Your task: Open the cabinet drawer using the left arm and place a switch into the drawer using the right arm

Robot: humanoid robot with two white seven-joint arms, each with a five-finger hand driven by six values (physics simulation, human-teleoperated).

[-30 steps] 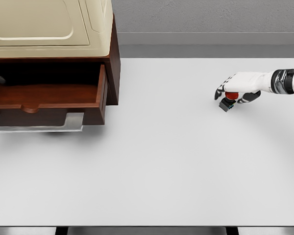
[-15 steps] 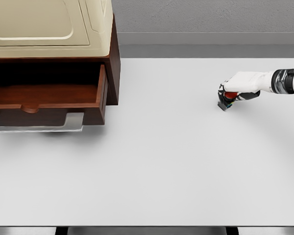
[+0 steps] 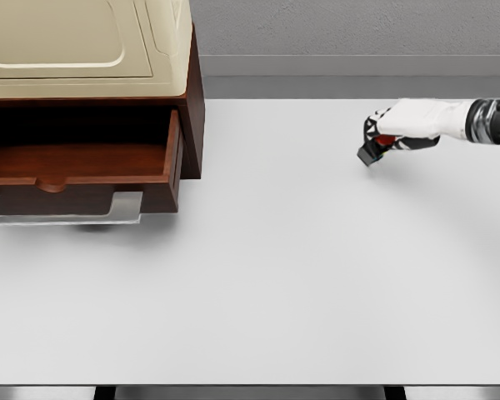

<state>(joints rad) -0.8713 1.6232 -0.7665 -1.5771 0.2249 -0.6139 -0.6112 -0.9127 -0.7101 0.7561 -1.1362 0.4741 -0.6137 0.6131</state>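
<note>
Already drawer (image 3: 83,162) stands open, right hand (image 3: 393,132) curled around the switch (image 3: 373,150), well right of the drawer; carrying over and dropping in remain.

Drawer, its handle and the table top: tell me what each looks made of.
Drawer: looks like reddish-brown wood with a smooth, satin finish and faint grain-like streaks. Handle: likely brushed metal, a flat pale grey bar with a dull sheen. Table top: a plain matte white surface, perhaps laminate or painted board; the render leaves this open.
</note>
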